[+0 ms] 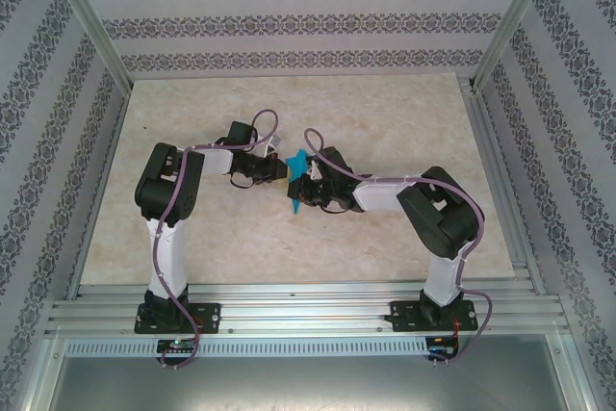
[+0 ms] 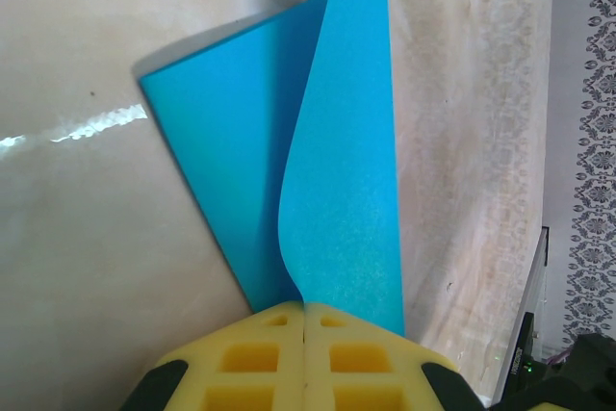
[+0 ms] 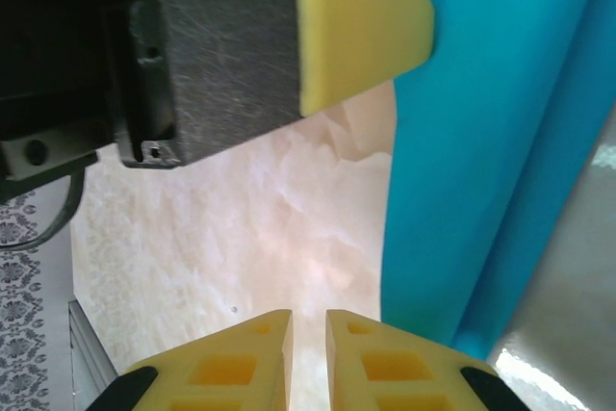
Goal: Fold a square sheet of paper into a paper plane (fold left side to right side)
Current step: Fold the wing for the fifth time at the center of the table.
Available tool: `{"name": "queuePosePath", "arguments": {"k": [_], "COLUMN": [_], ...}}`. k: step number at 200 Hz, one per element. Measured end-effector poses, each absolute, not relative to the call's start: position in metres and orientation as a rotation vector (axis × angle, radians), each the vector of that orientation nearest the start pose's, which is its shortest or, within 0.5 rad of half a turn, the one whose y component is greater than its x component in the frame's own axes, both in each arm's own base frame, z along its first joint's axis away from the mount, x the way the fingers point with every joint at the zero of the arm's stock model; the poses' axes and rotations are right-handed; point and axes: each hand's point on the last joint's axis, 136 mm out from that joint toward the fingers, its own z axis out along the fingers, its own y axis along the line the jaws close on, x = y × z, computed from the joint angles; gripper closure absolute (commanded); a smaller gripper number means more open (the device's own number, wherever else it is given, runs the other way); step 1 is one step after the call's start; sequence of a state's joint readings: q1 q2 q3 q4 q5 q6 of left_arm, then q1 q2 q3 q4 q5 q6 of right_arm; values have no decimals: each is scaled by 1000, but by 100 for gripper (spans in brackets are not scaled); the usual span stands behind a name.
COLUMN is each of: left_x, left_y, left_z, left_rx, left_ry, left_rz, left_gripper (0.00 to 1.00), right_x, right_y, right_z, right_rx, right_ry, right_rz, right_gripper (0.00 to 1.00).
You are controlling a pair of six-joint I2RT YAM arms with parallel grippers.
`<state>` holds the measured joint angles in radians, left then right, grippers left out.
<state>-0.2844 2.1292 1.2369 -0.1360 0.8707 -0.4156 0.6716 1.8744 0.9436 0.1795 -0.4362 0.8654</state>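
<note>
I hold the thin, bright cyan-blue square sheet of paper [image 2: 337, 190] lifted off the pale marble-patterned table [image 1: 192, 238], roughly midway between its left and right edges, where the two arms meet. The left gripper [image 2: 304, 329] has its yellow foam pads pressed together on the lower edge of the sheet. From that pinch one layer rises fairly flat and a second layer curls in front of it, so the fold is open and not creased. The right gripper [image 3: 308, 358] stands with its pads a narrow slit apart, with bare table showing through the slit. The sheet hangs just beside its right-hand pad and is not between the pads. I judge the sheet to be very light, limp and easily marked: it bends under its own weight, may slide between smooth foam, and any stray pinch leaves a permanent crease. I recommend taking hold at a free edge near a corner, clear of the intended fold line, with both layers aligned before pressing.
</note>
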Motion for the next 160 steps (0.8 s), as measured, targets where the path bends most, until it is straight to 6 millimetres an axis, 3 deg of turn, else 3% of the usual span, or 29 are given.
{"name": "queuePosePath", "arguments": {"k": [160], "left_x": [401], "left_y": [-255], "left_z": [26], "left_rx": [161], "left_ry": [2617], "left_rz": [-1395], "left_gripper": [100], "right_x": [311], "right_y": [344], "right_z": [38], "right_rx": [1], "right_ry": [2631], "right_rz": [1178], "right_gripper": [82]}}
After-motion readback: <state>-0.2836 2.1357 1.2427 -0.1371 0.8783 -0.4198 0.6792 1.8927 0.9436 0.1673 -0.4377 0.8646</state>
